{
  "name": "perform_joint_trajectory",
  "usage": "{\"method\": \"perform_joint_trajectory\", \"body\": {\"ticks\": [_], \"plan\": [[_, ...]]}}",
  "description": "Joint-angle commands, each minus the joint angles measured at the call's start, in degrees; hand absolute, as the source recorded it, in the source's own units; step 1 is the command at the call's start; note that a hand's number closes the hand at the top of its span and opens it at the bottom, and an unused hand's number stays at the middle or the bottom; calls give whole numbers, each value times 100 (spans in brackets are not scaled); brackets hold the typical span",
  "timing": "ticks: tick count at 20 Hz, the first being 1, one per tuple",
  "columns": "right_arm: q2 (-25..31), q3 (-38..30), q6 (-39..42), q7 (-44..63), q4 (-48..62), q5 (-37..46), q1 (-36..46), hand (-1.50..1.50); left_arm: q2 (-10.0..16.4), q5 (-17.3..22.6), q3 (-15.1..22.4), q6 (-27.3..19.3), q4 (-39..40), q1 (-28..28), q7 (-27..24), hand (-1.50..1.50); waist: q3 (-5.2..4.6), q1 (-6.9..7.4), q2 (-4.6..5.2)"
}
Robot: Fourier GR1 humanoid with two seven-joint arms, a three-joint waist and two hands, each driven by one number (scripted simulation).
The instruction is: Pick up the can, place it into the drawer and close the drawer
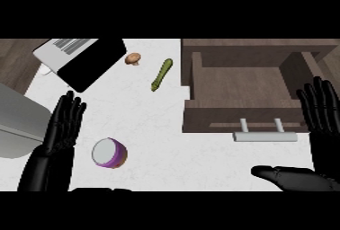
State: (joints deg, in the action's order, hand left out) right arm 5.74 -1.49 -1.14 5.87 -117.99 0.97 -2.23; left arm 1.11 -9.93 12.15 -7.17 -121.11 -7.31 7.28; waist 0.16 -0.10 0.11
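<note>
Fingers of left hand (63, 128) and right hand (320, 110) were straight, apart, holding nothing. Can (108, 152) sat lower left, just beside left hand. Drawer (212, 117) stood open, upper right. Pick-up not yet begun; next move likely needs left hand curling round can.

one view only, from the robot's head. it sits above the near edge of the white counter (166, 121) and faces steeply down onto its top, far side toward the frame's top. it is close: the counter and the open wooden drawer (246, 90) at far right fill the frame, while the left hand (63, 123) and right hand (320, 112) show at the near edge.
</note>
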Motion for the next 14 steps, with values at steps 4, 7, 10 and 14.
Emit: {"method": "perform_joint_trajectory", "body": {"ticks": [4, 7, 10, 14], "plan": [[159, -240, 38, 833, -22, -171, -63, -150, -108, -1023, 1288, -824, -612, -751, 1178, -150, -14, 32, -22], [-74, -148, 212, 84, -177, -165, -971, -150, -9, -873, 916, -577, -1008, -796, 1436, -150, -15, 5, -20], [30, -373, 327, 291, -158, -388, -775, -150, 7, -1055, 1210, -638, -1476, -771, 1962, -150, -15, 15, -19], [-177, -229, 271, -68, 40, -113, -1019, -150, -72, -1176, 1344, -1058, -1126, -857, 1849, -150, -15, 14, -16]]}}
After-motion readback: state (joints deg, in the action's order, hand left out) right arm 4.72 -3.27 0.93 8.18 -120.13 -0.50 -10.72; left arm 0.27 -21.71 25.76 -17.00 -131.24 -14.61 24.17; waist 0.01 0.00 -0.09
